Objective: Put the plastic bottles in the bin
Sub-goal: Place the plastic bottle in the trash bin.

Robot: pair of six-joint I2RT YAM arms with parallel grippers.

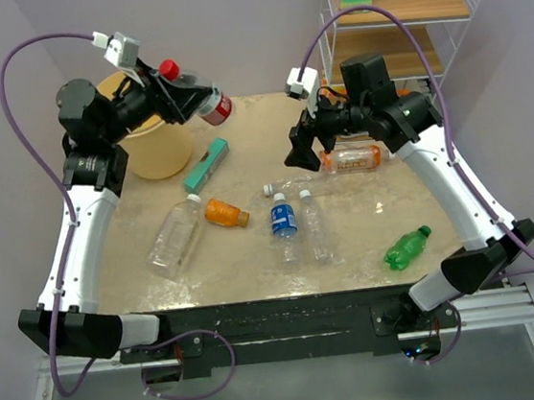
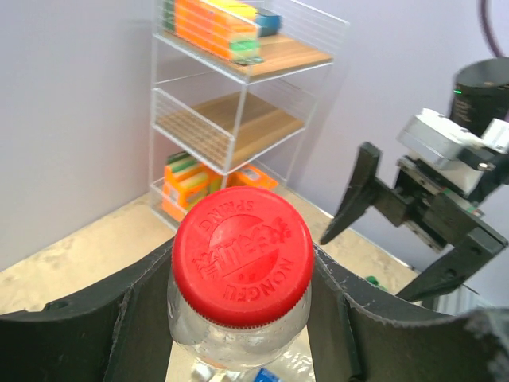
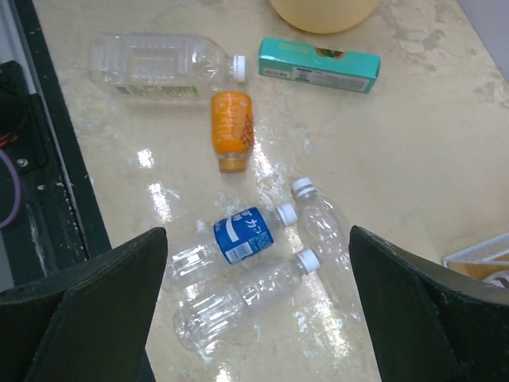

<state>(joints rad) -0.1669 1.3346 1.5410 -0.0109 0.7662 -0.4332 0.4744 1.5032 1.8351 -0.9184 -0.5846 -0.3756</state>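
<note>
My left gripper (image 1: 196, 99) is shut on a clear red-labelled bottle (image 1: 216, 107) with a red cap (image 2: 242, 255) and holds it in the air just right of the pale yellow bin (image 1: 150, 146). My right gripper (image 1: 304, 147) is open and empty above the table's middle. Below it lie a blue-labelled bottle (image 3: 238, 237) and two clear bottles (image 3: 238, 298) (image 3: 322, 227). A small orange bottle (image 1: 225, 212), a large clear bottle (image 1: 174, 235), a green bottle (image 1: 406, 248) and an orange bottle (image 1: 351, 159) behind the right gripper lie on the table.
A flat teal box (image 1: 206, 163) lies next to the bin. A white wire shelf rack (image 1: 400, 11) with coloured packs stands at the back right. The table's front edge (image 1: 288, 299) is black.
</note>
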